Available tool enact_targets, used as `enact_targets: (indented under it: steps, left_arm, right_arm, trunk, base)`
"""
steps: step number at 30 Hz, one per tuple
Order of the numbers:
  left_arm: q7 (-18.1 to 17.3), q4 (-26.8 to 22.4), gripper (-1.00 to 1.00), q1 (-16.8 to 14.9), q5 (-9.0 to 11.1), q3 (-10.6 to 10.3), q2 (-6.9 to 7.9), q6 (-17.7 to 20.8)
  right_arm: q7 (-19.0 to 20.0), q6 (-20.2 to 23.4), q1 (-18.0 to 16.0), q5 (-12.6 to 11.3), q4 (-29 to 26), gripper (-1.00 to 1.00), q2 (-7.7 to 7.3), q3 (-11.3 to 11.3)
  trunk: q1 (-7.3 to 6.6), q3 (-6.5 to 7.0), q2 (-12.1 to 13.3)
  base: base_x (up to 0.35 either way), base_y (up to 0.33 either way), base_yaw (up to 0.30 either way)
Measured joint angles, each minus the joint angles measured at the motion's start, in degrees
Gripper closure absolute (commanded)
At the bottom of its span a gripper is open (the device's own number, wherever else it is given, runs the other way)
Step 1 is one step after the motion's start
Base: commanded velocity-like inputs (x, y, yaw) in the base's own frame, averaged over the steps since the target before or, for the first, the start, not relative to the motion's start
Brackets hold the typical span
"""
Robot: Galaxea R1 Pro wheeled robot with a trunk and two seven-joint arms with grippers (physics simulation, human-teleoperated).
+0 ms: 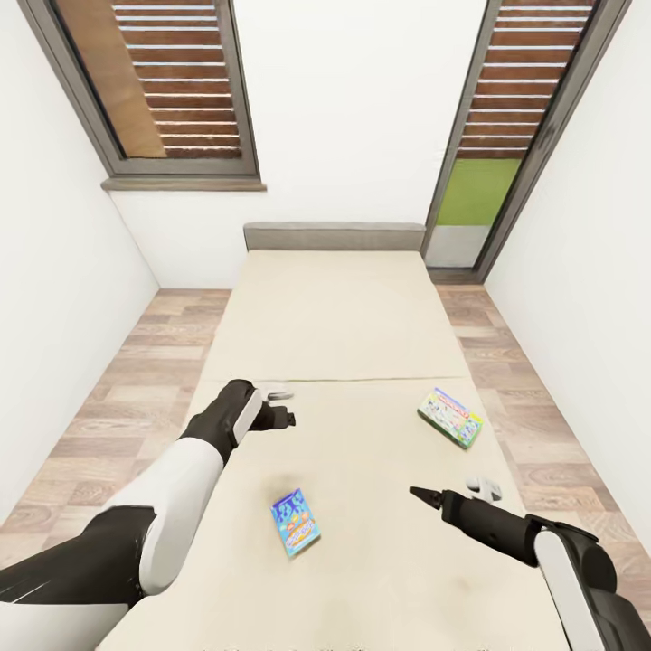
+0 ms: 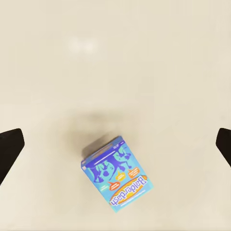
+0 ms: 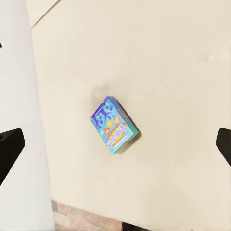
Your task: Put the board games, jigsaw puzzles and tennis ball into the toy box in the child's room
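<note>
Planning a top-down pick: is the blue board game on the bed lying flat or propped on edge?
Lying flat. The blue board game rests cover-up on the bed, its printed face showing in both wrist views.

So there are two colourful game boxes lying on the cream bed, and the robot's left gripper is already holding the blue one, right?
Not quite. Two game boxes do lie on the cream bed, but the left gripper holds nothing. The head view shows the blue box lying flat on the mattress, apart from both grippers; the green-edged box lies farther to the right.
</note>
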Motion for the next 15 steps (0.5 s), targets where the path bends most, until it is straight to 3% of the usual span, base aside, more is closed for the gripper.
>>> enact_targets:
  steps: [7,11,12,15]
  left_arm:
    - [0.0,0.1,-1.00,0.0,0.0,0.0,0.00,-0.2]
    - [0.0,0.1,-1.00,0.0,0.0,-0.1,0.00,-0.3]
    - [0.0,0.1,-1.00,0.0,0.0,-0.1,0.00,-0.2]
    - [0.0,0.1,-1.00,-0.2,0.0,-0.1,0.00,-0.2]
  right_arm:
    - [11.3,1.4,1.8,0.0,-2.1,-1.00,-1.14,-2.1]
    - [19.4,2.0,2.2,0.3,-2.3,-1.00,-1.67,-5.7]
    - [22.8,2.3,2.3,0.4,-2.3,-1.00,-2.03,-7.9]
    - [27.1,2.4,2.3,0.6,-2.1,-1.00,-2.71,-11.1]
  trunk:
    - [0.00,-0.66,0.0]
    - [0.00,-1.03,0.0]
    - [0.00,-1.13,0.0]
    - [0.00,-1.41,0.0]
  base:
    - [0.000,0.000,0.000]
    - [0.000,0.000,0.000]
    - [0.000,0.000,0.000]
    - [0.000,0.000,0.000]
